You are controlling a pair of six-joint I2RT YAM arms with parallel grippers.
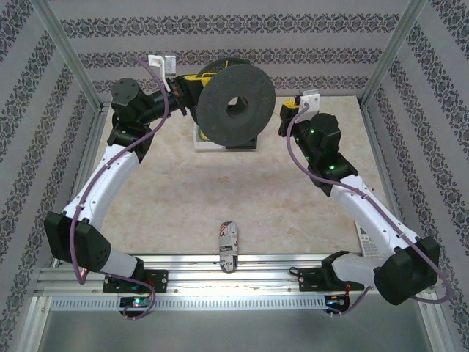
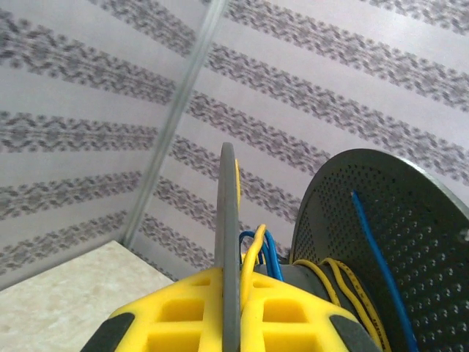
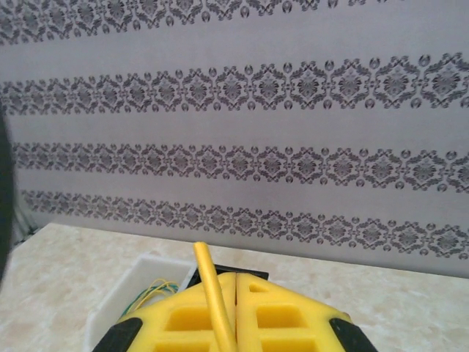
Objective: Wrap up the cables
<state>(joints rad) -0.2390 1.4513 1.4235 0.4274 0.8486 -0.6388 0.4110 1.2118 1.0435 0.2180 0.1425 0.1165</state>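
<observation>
Above the far middle of the table (image 1: 183, 198), one dark grey spool (image 1: 220, 121) is held on edge between my two grippers. My left gripper (image 2: 229, 282), at the spool's left, has its yellow fingers (image 2: 183, 308) pinched on the rim of one thin flange (image 2: 228, 205), which the left wrist camera sees edge-on. The second flange (image 2: 410, 242), perforated, rises to the right of it. Between the two, that view picks out several yellow strands (image 2: 344, 282) lying on the hub, one yellow loop (image 2: 253, 246) and some blue wire (image 2: 370, 242). From above, the same winding is a sliver of yellow behind the near disc. My right gripper (image 3: 234, 286), right of the spool and apart from it, presses its fingers together on a single yellow cable (image 3: 209, 282) that sticks up past the tips. The right wrist view adds one white tray (image 3: 124, 301) holding thin coloured wires. From overhead, one small striped object (image 1: 228, 247) lies at the near edge, between my two arm bases.
</observation>
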